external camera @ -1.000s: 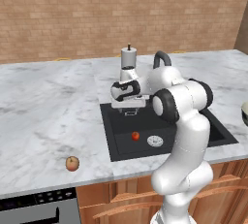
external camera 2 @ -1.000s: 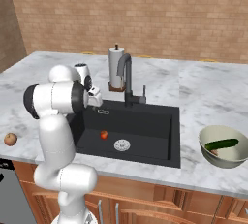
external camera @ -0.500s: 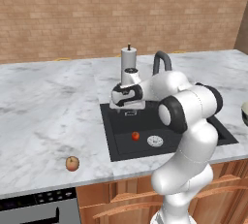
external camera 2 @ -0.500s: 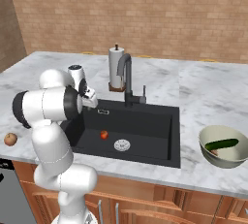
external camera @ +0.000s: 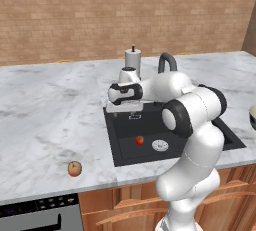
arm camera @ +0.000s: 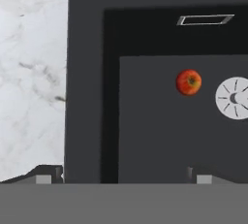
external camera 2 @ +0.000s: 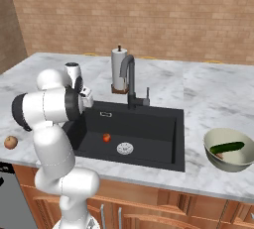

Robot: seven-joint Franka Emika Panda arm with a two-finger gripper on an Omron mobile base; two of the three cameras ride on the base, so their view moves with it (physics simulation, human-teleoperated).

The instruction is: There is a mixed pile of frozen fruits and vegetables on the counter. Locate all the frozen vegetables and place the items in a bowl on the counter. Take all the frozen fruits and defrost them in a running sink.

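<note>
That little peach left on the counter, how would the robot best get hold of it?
Probably from straight above, fingers closing on opposite sides of its middle. The peach is a small round ball sitting alone on the flat counter, near the front edge, so no side matters and nothing blocks the descent.

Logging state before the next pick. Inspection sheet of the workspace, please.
Surface: marble counter, bare around the sink.
Job's things: red ball on the floor of the black sink, beside the drain; orange-tan ball on the counter near its front edge; cucumber in the bowl.
Clutter: paper towel roll behind the faucet.
Grippers: gripper over the sink's left rim, fingertips apart, nothing between.
Cables: nothing seen.
Surroundings: brick wall, wooden cabinets.
</note>
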